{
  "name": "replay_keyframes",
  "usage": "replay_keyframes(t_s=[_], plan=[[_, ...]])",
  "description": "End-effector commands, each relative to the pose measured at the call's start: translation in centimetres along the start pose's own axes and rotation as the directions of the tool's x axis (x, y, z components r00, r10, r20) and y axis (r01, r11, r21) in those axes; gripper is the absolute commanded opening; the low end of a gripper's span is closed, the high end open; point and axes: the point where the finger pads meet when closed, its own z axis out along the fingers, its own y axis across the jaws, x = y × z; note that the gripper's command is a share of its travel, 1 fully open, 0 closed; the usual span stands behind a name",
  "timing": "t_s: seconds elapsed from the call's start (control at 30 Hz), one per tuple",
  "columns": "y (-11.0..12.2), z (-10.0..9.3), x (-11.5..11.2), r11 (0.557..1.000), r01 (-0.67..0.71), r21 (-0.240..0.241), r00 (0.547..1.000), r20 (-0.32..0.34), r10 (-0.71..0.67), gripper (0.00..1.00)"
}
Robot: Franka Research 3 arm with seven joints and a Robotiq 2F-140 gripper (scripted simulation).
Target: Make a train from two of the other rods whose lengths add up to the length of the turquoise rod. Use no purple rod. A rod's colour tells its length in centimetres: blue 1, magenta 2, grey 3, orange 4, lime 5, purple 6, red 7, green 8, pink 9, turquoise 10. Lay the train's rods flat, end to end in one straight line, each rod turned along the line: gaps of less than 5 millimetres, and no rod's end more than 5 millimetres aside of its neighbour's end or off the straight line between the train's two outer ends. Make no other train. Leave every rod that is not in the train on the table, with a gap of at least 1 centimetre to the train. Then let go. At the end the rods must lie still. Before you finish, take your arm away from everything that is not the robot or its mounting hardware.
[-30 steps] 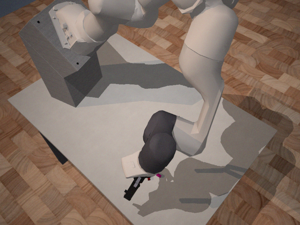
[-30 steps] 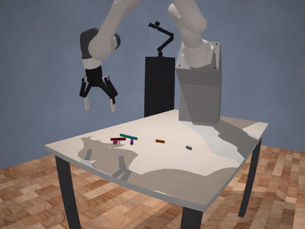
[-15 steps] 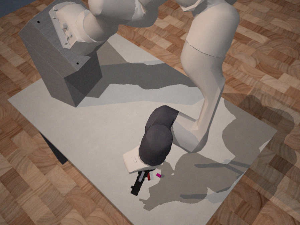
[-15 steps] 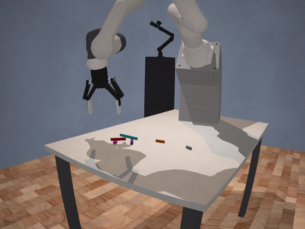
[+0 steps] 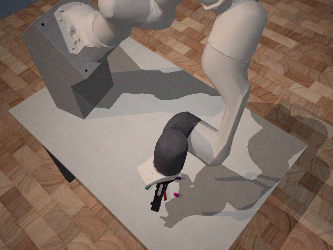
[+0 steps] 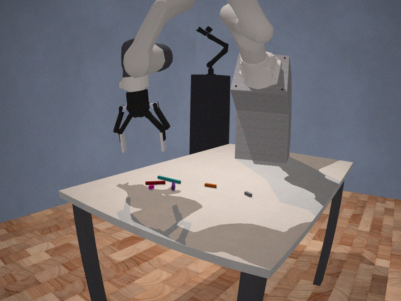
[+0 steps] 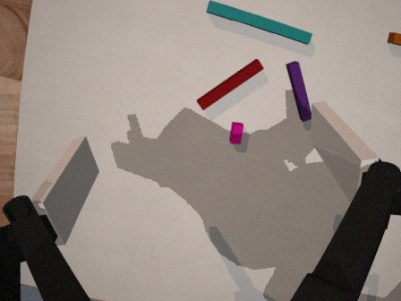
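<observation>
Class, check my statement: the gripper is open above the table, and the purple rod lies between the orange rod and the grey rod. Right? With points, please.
Not quite: the exterior view shows the orange rod (image 6: 210,185) between the purple rod (image 6: 173,186) (image 7: 299,91) (image 5: 178,178) and the grey rod (image 6: 248,194).

Your open gripper (image 5: 160,197) (image 6: 142,151) (image 7: 200,138) has come down and swung nearer the rods.
In the exterior view you have it lower and further right than in both earlier frames, and its fingers hang straighter than a second ago; its shadow (image 5: 198,197) (image 6: 161,200) (image 7: 255,179) has slid right across the table top (image 5: 115,145) (image 6: 226,207) (image 7: 112,72) with it. From the top, you now see more of the red rod (image 5: 165,196) (image 6: 155,182) (image 7: 230,84), and bits of the purple rod (image 5: 178,177) (image 6: 173,186) (image 7: 299,90) and turquoise rod (image 5: 147,187) (image 6: 169,179) (image 7: 260,22) have come out from behind the arm.
</observation>
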Motion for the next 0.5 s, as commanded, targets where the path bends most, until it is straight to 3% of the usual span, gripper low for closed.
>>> replay_keyframes(t_s=[0.0, 0.13, 0.17, 0.43, 0.47], plan=[[0.2, 0.0, -0.2, 0.993, 0.116, 0.02, 0.992, 0.036, -0.117, 1.0], [0.2, 0.0, -0.2, 0.993, 0.116, 0.02, 0.992, 0.036, -0.117, 1.0], [1.4, 0.3, -0.4, 0.986, 0.162, 0.036, 0.985, 0.061, -0.164, 1.0], [1.4, 0.3, -0.4, 0.986, 0.162, 0.036, 0.985, 0.061, -0.164, 1.0], [2.4, 0.6, -0.4, 0.978, 0.203, 0.055, 0.975, 0.079, -0.207, 1.0]])
